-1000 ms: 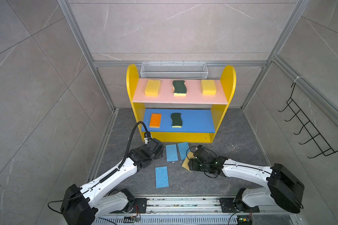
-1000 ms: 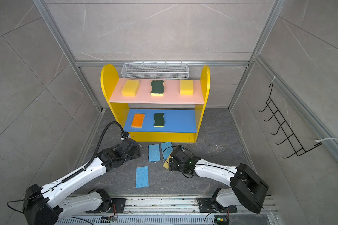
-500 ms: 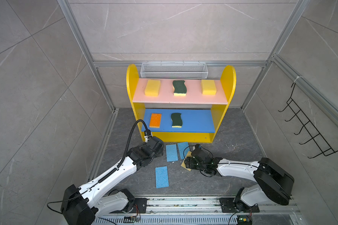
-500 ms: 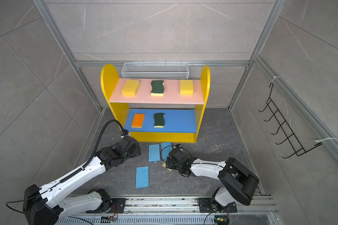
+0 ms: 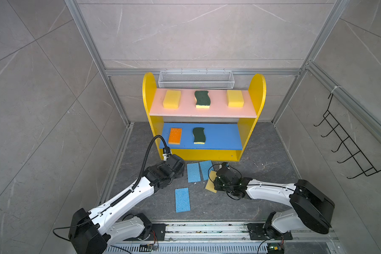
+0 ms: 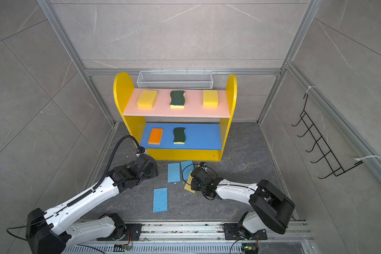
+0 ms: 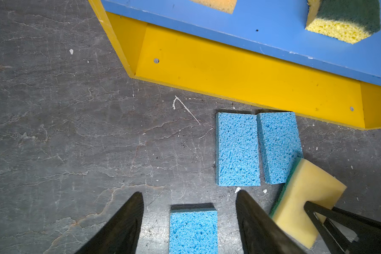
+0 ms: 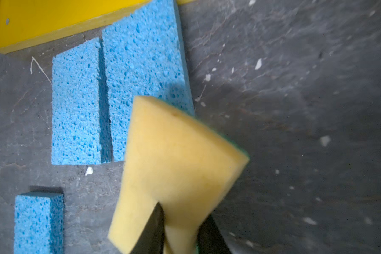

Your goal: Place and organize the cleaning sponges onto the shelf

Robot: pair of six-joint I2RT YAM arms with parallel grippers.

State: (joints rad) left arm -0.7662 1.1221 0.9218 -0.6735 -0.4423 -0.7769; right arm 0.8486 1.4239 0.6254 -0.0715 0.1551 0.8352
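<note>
The yellow shelf (image 5: pixel 254 123) holds two yellow block sponges (image 5: pixel 172 99) (image 5: pixel 235 98) and a dark-green scourer (image 5: pixel 202 99) on its pink board. An orange-topped sponge (image 5: pixel 175 136) and a second scourer (image 5: pixel 199 135) lie on the blue board. Three light-blue sponges (image 5: pixel 193 172) (image 5: pixel 205 169) (image 5: pixel 182 199) lie on the floor. My right gripper (image 8: pixel 183 211) is shut on a yellow sponge with a green underside (image 8: pixel 176 149), whose far corner overlaps a light-blue one. My left gripper (image 7: pixel 189 193) is open above the floor, with a light-blue sponge (image 7: pixel 193 231) showing between its fingers, untouched.
A white wire mesh basket (image 5: pixel 195 79) hangs behind the shelf's top. A black wire hook rack (image 5: pixel 348 143) is on the right wall. Metal frame posts stand at the corners, and the arms' base rail (image 5: pixel 207 228) runs along the front.
My right gripper has closed on the green-backed yellow sponge, which it stood around with open jaws before. The left arm has barely moved.
</note>
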